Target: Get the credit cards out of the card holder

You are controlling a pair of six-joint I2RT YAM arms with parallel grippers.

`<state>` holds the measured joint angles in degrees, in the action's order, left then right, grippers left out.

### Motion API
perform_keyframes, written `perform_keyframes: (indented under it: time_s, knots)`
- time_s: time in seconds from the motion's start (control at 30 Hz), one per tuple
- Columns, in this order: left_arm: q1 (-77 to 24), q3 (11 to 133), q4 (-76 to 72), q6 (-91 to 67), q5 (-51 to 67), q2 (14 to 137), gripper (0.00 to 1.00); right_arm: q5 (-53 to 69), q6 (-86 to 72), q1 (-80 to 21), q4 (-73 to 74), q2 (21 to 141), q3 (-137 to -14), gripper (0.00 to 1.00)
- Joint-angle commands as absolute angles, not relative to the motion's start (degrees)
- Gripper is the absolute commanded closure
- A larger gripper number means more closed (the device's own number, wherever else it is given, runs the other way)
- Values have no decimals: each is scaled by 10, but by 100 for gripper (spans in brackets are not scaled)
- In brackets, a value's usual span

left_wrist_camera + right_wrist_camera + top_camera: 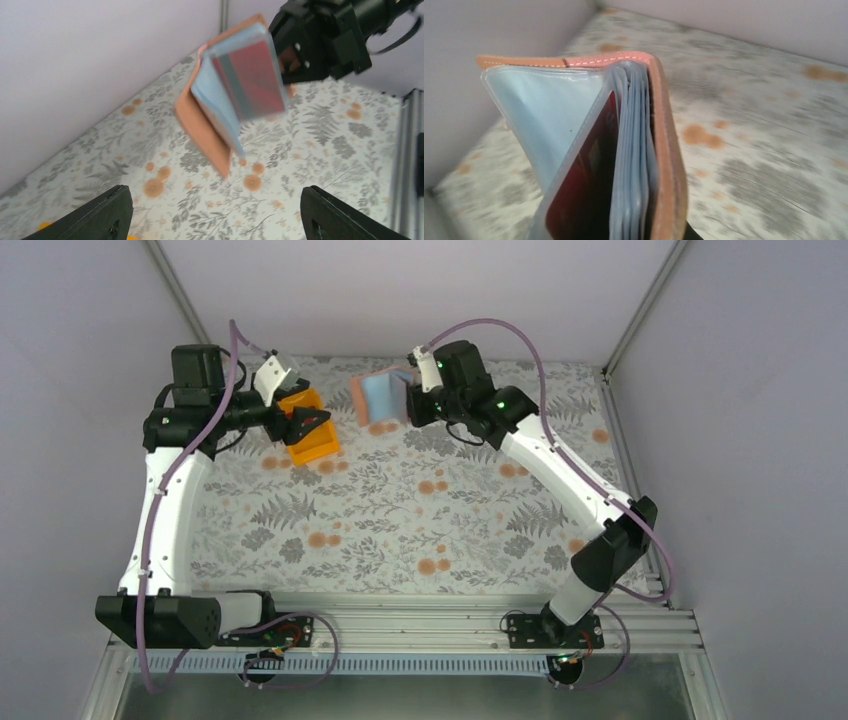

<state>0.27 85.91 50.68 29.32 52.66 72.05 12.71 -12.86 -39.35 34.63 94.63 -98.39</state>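
Card holder (202, 127): stitched tan cover, glossy blue sleeves, red card (260, 75) | right claw (292, 57) clamps it | left claw (216, 200) wide, empty

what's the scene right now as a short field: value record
wallet: open, upright, gripped by the right gripper
red card: still in a clear sleeve of the wallet
left gripper: open, empty, facing the wallet
task: not done, at least one card left inside
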Motion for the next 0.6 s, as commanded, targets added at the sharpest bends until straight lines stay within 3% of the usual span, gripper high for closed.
perform_keyframes:
  time_s: [0.0, 0.07, 0.17, 0.57]
  knots:
    - [5, 835, 470, 269, 466, 714, 13, -200, -174, -396, 508, 990, -1072, 96]
    - [5, 819, 453, 246, 455, 713, 7, -300, -184, -399, 590, 1044, -1113, 96]
    - [4, 805, 443, 225, 451, 714, 0, -348, -191, -401, 675, 1107, -1157, 96]
    - [-18, 764, 415, 191, 431, 726, 0, -179, -157, -422, 614, 1131, -1169, 96]
